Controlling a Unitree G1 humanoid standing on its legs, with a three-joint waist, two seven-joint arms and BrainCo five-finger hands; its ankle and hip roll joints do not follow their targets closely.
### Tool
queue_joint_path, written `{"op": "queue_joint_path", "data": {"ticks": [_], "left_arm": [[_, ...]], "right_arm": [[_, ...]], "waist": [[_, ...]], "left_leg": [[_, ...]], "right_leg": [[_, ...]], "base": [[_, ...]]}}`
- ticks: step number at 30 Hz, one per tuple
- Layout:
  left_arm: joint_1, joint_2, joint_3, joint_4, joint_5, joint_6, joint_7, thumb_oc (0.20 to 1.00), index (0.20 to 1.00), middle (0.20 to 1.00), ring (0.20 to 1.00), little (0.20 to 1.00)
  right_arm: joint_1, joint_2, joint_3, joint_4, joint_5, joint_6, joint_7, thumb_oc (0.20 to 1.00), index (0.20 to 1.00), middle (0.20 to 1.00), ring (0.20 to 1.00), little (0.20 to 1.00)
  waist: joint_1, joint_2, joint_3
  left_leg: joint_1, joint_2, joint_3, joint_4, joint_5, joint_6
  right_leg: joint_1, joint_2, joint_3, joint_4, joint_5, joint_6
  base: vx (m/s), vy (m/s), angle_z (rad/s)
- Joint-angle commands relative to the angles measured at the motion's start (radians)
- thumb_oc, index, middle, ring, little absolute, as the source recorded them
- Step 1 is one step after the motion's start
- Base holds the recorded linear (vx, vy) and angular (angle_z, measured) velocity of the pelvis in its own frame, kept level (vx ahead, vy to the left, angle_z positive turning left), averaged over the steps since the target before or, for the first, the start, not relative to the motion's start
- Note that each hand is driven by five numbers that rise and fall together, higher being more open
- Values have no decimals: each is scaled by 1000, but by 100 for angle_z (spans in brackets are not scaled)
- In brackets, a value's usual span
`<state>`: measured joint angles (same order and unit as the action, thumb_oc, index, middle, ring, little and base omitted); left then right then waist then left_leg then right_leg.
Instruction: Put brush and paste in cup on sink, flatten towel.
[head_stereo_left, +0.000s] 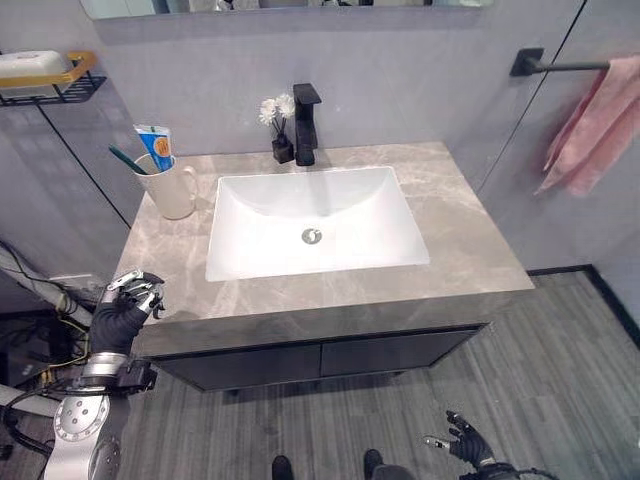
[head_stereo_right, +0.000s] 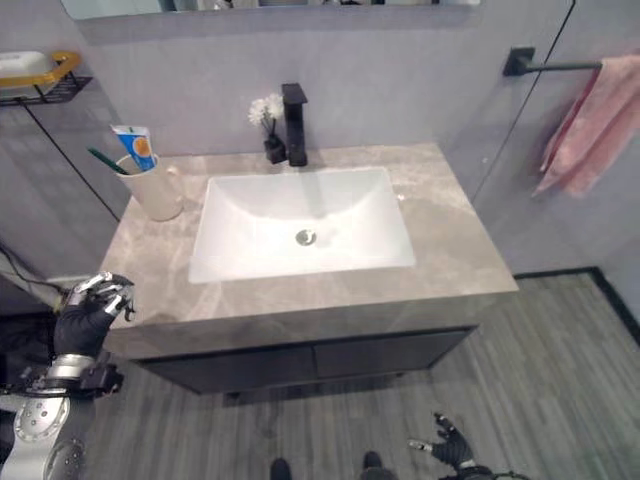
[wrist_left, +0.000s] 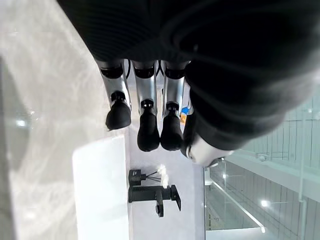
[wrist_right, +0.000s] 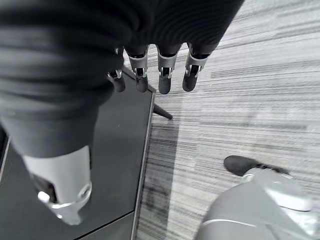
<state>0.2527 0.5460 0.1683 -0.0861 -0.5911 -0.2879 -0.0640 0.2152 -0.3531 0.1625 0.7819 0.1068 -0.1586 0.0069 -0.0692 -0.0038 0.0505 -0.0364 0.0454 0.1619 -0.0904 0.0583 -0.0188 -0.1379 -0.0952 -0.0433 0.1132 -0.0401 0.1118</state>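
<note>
**Q:** Bathroom scene, seen from above — what is in the middle?

**A:** Centre of the left eye view: a grey marbled counter (head_stereo_left: 455, 235) with a white rectangular basin (head_stereo_left: 315, 222) sunk into it. A black tap (head_stereo_left: 305, 122) stands at the basin's far edge, and a small dark vase of white flowers (head_stereo_left: 279, 122) sits just beside the tap, on its left.

**Q:** Where are the brush and paste?

**A:** Upper left of the frame. A cream cup (head_stereo_left: 170, 187) stands on the counter near the basin's far left corner. The green toothbrush (head_stereo_left: 126, 160) and the blue and white toothpaste tube (head_stereo_left: 155, 146) both stand inside it, leaning over its rim.

**Q:** And the towel?

**A:** Upper right of the frame. A pink towel (head_stereo_left: 598, 122) hangs bunched and crooked from a black wall bar (head_stereo_left: 560, 66), well apart from the counter.

**Q:** What are the 2 hands doing?

**A:** The left hand (head_stereo_left: 127, 305) shows at the lower left, just beside the counter's front left corner. Its fingers are loosely curled and hold nothing; its wrist view shows them hanging free above the counter. The right hand (head_stereo_left: 465, 438) shows at the bottom right, low over the grey plank floor (head_stereo_left: 560, 360), fingers spread and relaxed, nothing in it.

**Q:** Anything else?

**A:** At the upper left edge, a black wire shelf (head_stereo_left: 50, 85) on the wall carries a yellow tray holding something white.
</note>
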Motion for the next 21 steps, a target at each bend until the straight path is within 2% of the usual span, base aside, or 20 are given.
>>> {"op": "queue_joint_path", "data": {"ticks": [1, 4, 5, 6, 7, 8, 9, 10, 11, 12, 13, 14, 16, 17, 18, 19, 21], "left_arm": [[-79, -1, 9, -73, -25, -53, 3, 200, 200, 200, 200, 200], [-77, -20, -4, -83, -43, -53, -9, 200, 200, 200, 200, 200], [-78, -23, -10, -79, -52, -54, -14, 200, 200, 200, 200, 200], [-82, -30, -20, -70, -62, -56, -19, 200, 200, 200, 200, 200], [-83, -30, -20, -70, -62, -57, -19, 200, 200, 200, 200, 200], [-103, -34, -40, -68, -71, -59, -14, 200, 200, 200, 200, 200], [-106, -34, -41, -66, -71, -59, -14, 200, 200, 200, 200, 200], [-117, -37, -53, -68, -69, -61, -10, 200, 200, 200, 200, 200], [-124, -34, -54, -68, -74, -61, -12, 200, 200, 200, 200, 200], [-127, -27, -54, -64, -80, -57, -16, 200, 200, 200, 200, 200], [-127, -27, -55, -64, -80, -57, -17, 200, 200, 200, 200, 200], [-122, -24, -51, -60, -76, -63, 7, 200, 200, 200, 200, 200], [-125, -25, -51, -55, -74, -70, 18, 200, 200, 200, 200, 200], [-124, -23, -47, -52, -70, -73, 21, 200, 200, 200, 200, 200], [-124, -24, -47, -52, -70, -74, 21, 200, 200, 200, 200, 200], [-116, -20, -43, -46, -73, -71, 4, 200, 200, 200, 200, 200], [-116, -5, -42, -46, -68, -72, 0, 200, 200, 200, 200, 200]], "right_arm": [[-36, -7, -5, -16, 32, -46, -1, 1000, 1000, 1000, 1000, 1000], [-54, -16, -1, 13, 30, -46, -9, 1000, 1000, 1000, 1000, 1000], [-56, -24, 0, 13, 30, -45, -10, 1000, 1000, 1000, 1000, 1000], [-55, -49, -6, -2, 33, -49, -8, 1000, 1000, 1000, 1000, 1000], [-56, -50, -7, -2, 33, -48, -8, 1000, 1000, 1000, 1000, 1000], [-60, -67, -7, -7, 33, -51, -16, 1000, 1000, 1000, 1000, 1000], [-61, -67, -9, -7, 33, -51, -16, 1000, 1000, 1000, 1000, 1000], [-63, -72, -14, -10, 32, -51, -26, 1000, 1000, 1000, 1000, 1000], [-62, -75, -20, -12, 33, -51, -33, 1000, 1000, 1000, 1000, 1000], [-47, -75, -37, -17, 36, -52, -46, 1000, 1000, 1000, 1000, 1000], [-46, -74, -37, -18, 35, -52, -46, 1000, 1000, 1000, 1000, 1000], [-41, -78, -37, 2, 17, -56, -64, 1000, 1000, 1000, 1000, 1000], [-34, -84, -35, 15, 4, -55, -72, 1000, 1000, 1000, 1000, 1000], [-35, -89, -33, 19, -2, -55, -72, 1000, 1000, 1000, 1000, 1000], [-35, -89, -33, 19, -2, -55, -72, 1000, 1000, 1000, 1000, 1000], [-24, -88, -45, 40, -19, -48, -62, 1000, 1000, 1000, 1000, 1000], [-26, -87, -56, 42, -33, -45, -67, 1000, 1000, 1000, 1000, 1000]], "waist": [[-5, -2, 56], [-2, 4, 50], [-5, 5, 51], [-8, 0, 70], [-9, 2, 70], [-5, -3, 95], [-7, -1, 95], [-3, -2, 107], [-8, -2, 108], [-11, -11, 96], [-9, -13, 96], [-1, -6, 95], [-6, 6, 96], [-3, 13, 96], [-3, 13, 98], [-15, 32, 76], [-18, 35, 68]], "left_leg": [[53, -77, -30, 90, -129, 39], [57, -77, -25, 99, -144, 37], [53, -78, -25, 138, -157, 35], [-6, -78, -17, 312, -180, 12], [-14, -75, -18, 326, -187, 11], [-67, -68, -31, 440, -147, -28], [-74, -65, -35, 451, -152, -29], [-102, -51, -41, 482, -118, -47], [-120, -23, -26, 470, -110, -50], [-132, 40, -8, 378, -111, -38], [-127, 39, -7, 373, -110, -38], [-140, 111, -78, 258, -16, -60], [-132, 161, -107, 188, 51, -84], [-122, 167, -137, 166, 62, -90], [-118, 167, -136, 162, 63, -91], [-64, 148, -118, 132, 21, -93], [-47, 118, -112, 139, -3, -82]], "right_leg": [[3, 52, -60, -20, 34, -4], [24, 58, -60, -34, 35, -12], [31, 61, -55, -39, 31, -18], [55, 55, -58, -40, 15, -36], [53, 57, -60, -39, 14, -37], [69, 51, -64, -34, 6, -50], [68, 53, -67, -33, 6, -51], [74, 50, -69, -32, 3, -54], [79, 44, -77, -36, 2, -53], [98, 29, -79, -51, -8, -47], [100, 27, -78, -52, -9, -46], [101, 22, -58, -36, -25, -33], [104, 17, -39, -23, -37, -25], [107, 14, -24, -18, -39, -18], [109, 14, -24, -18, -39, -18], [130, -8, -8, -17, -41, 2], [144, -36, 7, -23, -26, 17]], "base": [[78, -77, -4], [75, -83, 18], [124, -136, 4], [119, -138, -1], [92, -129, 5], [6, -45, 8], [8, -57, 11], [-4, -17, 15], [95, 31, 16], [104, 46, 16], [231, 170, 20], [187, 177, 11], [196, 221, -9], [109, 142, -30], [246, 292, -62], [244, 303, -71], [202, 289, -56]]}}
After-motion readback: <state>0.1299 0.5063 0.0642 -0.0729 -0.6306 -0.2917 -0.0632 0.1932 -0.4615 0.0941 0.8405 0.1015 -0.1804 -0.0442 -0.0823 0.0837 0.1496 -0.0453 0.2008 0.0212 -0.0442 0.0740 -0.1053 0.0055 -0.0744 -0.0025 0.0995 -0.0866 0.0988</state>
